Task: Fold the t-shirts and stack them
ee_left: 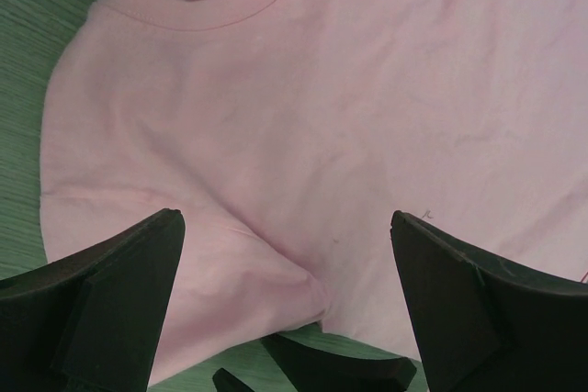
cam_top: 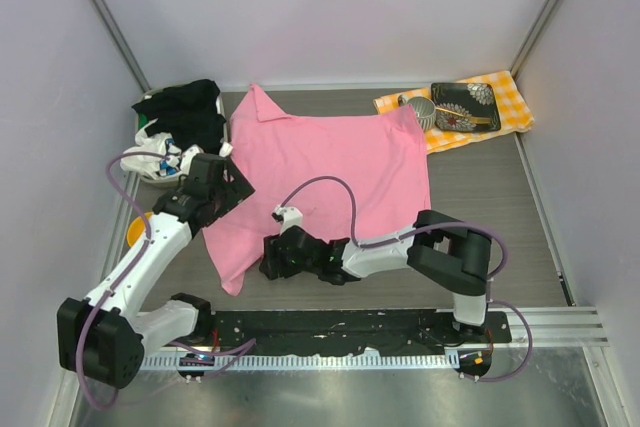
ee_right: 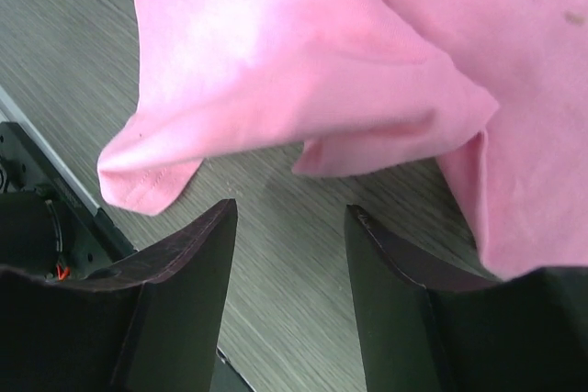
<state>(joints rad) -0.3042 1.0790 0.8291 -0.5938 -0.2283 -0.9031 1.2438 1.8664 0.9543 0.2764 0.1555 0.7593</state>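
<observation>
Right tool (ee_right: 289,250) stands partly apart, empty, just short of the pink t-shirt (cam_top: 330,162) at its near-left hem; left tool (ee_left: 285,227) gapes wide over its left edge; shirt lies spread mid-counter (cam_top: 480,227), open room to its right; black-and-white shirts (cam_top: 185,112) heaped far left.

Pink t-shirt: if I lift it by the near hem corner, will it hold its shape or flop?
Probably floppy: the pink t-shirt lies in soft folds, its hem curled near the right end effector. Likely light, thin cloth, so it should drape and drag rather than lift flat. Pushing would probably bunch it on the table, not slide it.
</observation>
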